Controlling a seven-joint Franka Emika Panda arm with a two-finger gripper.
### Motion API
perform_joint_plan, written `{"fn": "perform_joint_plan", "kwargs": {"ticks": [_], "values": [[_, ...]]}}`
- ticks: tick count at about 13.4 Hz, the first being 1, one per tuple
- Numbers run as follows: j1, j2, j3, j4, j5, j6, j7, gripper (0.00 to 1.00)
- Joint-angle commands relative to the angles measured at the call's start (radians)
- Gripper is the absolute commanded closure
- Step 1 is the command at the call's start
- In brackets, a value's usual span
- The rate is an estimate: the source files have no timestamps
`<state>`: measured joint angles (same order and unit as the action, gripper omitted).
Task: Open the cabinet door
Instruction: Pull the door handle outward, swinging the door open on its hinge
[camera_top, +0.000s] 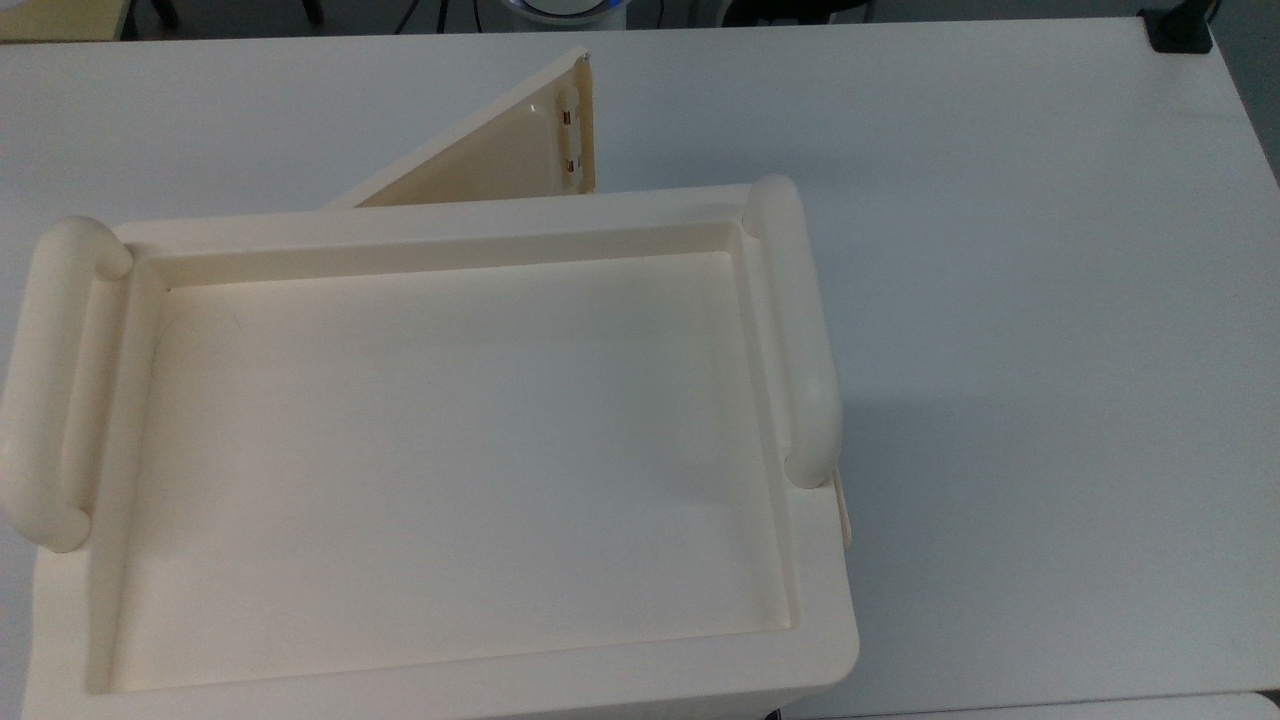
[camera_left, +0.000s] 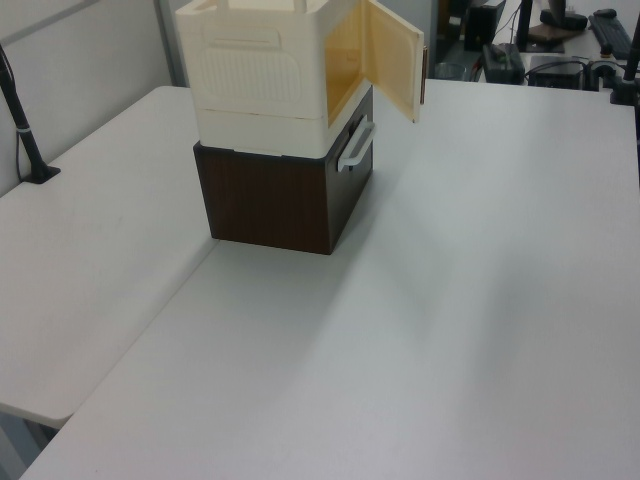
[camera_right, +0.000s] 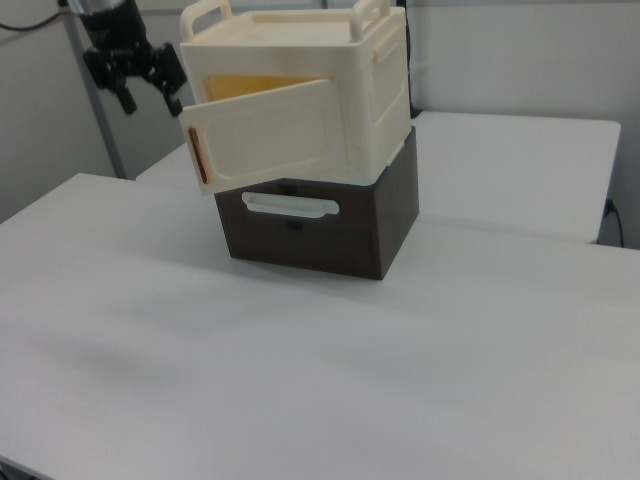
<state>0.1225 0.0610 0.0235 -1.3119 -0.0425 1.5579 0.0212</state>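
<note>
Gripper (camera_right: 148, 88) hangs with fingers spread, empty, apart from the door (camera_right: 270, 138), which juts ajar just beside it off the cabinet (camera_right: 330, 85). Opening looks only partly done.

From above, the cabinet (camera_top: 440, 460) fills the top view's left, its recessed tray top flanked by two thick tubular handles (camera_top: 795, 330). Beyond its far edge the cabinet door (camera_top: 500, 150) stands swung out at an angle, brownish marks near its free edge. White table (camera_top: 1050, 300) stretches to the top view's right.
</note>
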Motion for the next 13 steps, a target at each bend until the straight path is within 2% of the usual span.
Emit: {"fn": "perform_joint_plan", "kwargs": {"ticks": [1,5,11,13], "values": [[0.003,0.016,-0.011,0.011,0.007,0.166,0.006,0.09],[0.005,0.059,-0.008,0.005,0.007,0.295,0.057,0.09],[-0.001,0.072,-0.010,-0.041,-0.005,0.288,-0.004,0.09],[-0.033,0.072,-0.010,-0.053,-0.003,0.284,-0.038,0.09]]}}
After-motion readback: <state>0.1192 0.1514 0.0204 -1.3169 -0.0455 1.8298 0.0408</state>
